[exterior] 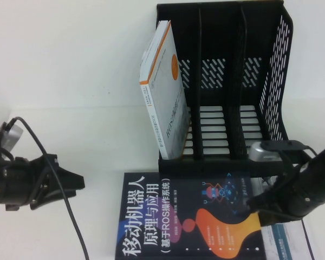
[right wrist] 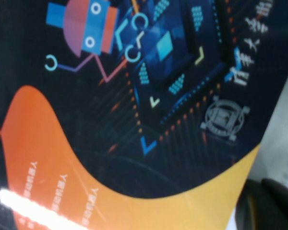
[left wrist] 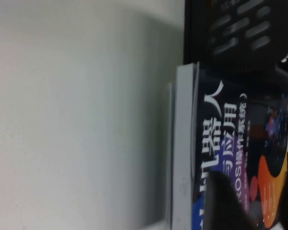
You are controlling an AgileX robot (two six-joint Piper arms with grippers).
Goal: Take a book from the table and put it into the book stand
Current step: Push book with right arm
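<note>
The dark navy book (exterior: 189, 216) with white Chinese characters and orange and purple blobs lies flat on the white table (exterior: 70, 81), just in front of the black three-slot book stand (exterior: 233, 81). My left gripper (exterior: 76, 184) is open and raised at the left, pointing at the book's left edge and apart from it. In the left wrist view the cover is at the right side. My right gripper (exterior: 257, 208) hovers over the book's right edge. The right wrist view is filled by the cover (right wrist: 134, 96) at very close range.
A white book with an orange stripe (exterior: 165, 92) leans in the stand's left slot; the middle and right slots hold nothing. Another white book (exterior: 290, 238) lies under the dark one and sticks out at the front right.
</note>
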